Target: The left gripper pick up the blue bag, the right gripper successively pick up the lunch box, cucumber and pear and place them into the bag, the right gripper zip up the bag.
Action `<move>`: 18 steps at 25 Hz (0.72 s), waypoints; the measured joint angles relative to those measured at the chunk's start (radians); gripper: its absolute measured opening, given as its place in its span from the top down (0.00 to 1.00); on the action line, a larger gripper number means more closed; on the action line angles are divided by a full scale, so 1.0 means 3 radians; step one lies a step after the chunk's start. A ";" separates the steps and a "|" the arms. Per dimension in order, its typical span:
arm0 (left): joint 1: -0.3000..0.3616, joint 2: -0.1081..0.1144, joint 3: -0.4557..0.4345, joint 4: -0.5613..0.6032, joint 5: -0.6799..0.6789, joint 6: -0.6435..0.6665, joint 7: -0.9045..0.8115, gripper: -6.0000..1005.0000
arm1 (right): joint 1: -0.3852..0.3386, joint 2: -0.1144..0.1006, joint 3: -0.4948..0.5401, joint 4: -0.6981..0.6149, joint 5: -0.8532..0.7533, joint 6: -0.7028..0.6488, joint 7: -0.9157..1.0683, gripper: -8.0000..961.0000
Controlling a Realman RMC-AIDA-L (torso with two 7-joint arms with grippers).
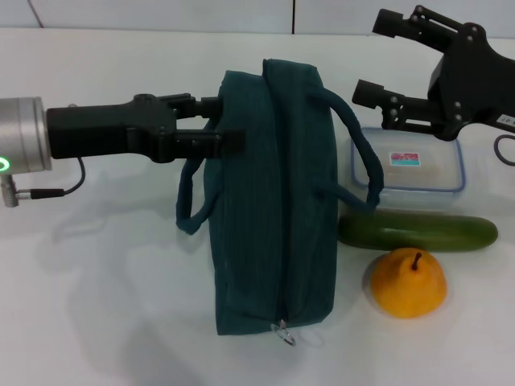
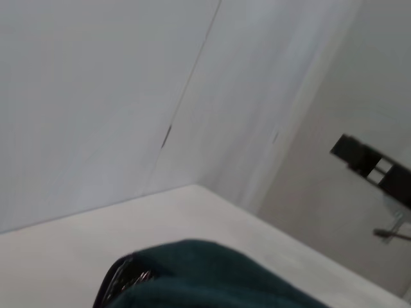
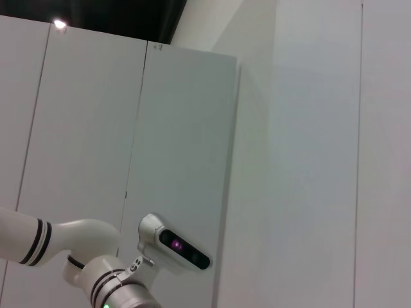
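Observation:
The blue bag [image 1: 273, 201] stands upright on the white table, zipper shut, its silver pull [image 1: 283, 332] at the near end. My left gripper [image 1: 224, 121] reaches in from the left, open, its fingertips at the bag's left side just above the drooping handle [image 1: 189, 197]. The bag's fabric [image 2: 218, 276] fills the bottom of the left wrist view. My right gripper [image 1: 378, 58] hovers open at the back right, above the lunch box [image 1: 406, 165]. In front of the box lie the cucumber [image 1: 418, 232] and then the pear [image 1: 408, 283].
The bag's second handle [image 1: 362, 153] arches over the lunch box's left edge. A cable loop [image 1: 503, 149] hangs by the right arm. The right wrist view shows wall panels and the robot's left arm.

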 joint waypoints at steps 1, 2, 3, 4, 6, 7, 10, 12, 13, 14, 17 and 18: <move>-0.0015 -0.0014 -0.0001 0.0001 0.0079 -0.0059 -0.0003 0.18 | 0.0005 0.0001 -0.0001 0.0000 0.0000 0.0006 0.0000 0.14; -0.0040 -0.0035 -0.0001 0.0001 0.0147 -0.0097 -0.0010 0.18 | 0.0011 0.0002 -0.0001 0.0005 -0.0001 0.0010 0.0000 0.14; -0.0049 -0.0042 -0.0001 0.0001 0.0171 -0.0108 -0.0011 0.18 | 0.0017 0.0002 -0.0001 0.0011 -0.0003 0.0010 0.0000 0.14; -0.0069 -0.0057 -0.0002 0.0000 0.0224 -0.0126 -0.0018 0.18 | 0.0021 0.0003 -0.0001 0.0018 -0.0004 0.0011 0.0001 0.14; -0.0109 -0.0081 -0.0002 -0.0004 0.0299 -0.0167 -0.0054 0.18 | 0.0021 0.0004 -0.0001 0.0029 -0.0005 0.0012 0.0001 0.14; -0.0125 -0.0088 -0.0002 -0.0005 0.0324 -0.0192 -0.0073 0.18 | 0.0017 0.0005 -0.0001 0.0031 -0.0005 0.0012 0.0001 0.14; -0.0149 -0.0091 -0.0006 -0.0011 0.0351 -0.0276 -0.0119 0.18 | -0.0001 0.0009 -0.0001 0.0035 -0.0001 0.0017 0.0000 0.14; -0.0154 -0.0081 -0.0006 -0.0018 0.0353 -0.0300 -0.0125 0.18 | 0.0001 0.0010 0.0006 0.0036 -0.0001 0.0019 -0.0001 0.14; -0.0157 -0.0074 -0.0004 -0.0024 0.0353 -0.0304 -0.0123 0.19 | 0.0006 0.0010 0.0011 0.0036 0.0000 0.0019 -0.0001 0.14; -0.0163 -0.0068 -0.0002 -0.0034 0.0355 -0.0305 -0.0116 0.19 | 0.0014 0.0008 0.0017 0.0036 -0.0001 0.0021 0.0000 0.14; -0.0195 -0.0065 -0.0006 -0.0091 0.0359 -0.0308 -0.0091 0.19 | 0.0032 0.0003 0.0025 0.0035 0.0000 0.0030 0.0011 0.14; -0.0203 -0.0065 -0.0008 -0.0104 0.0359 -0.0308 -0.0087 0.20 | 0.0032 0.0003 0.0026 0.0035 0.0000 0.0037 0.0008 0.14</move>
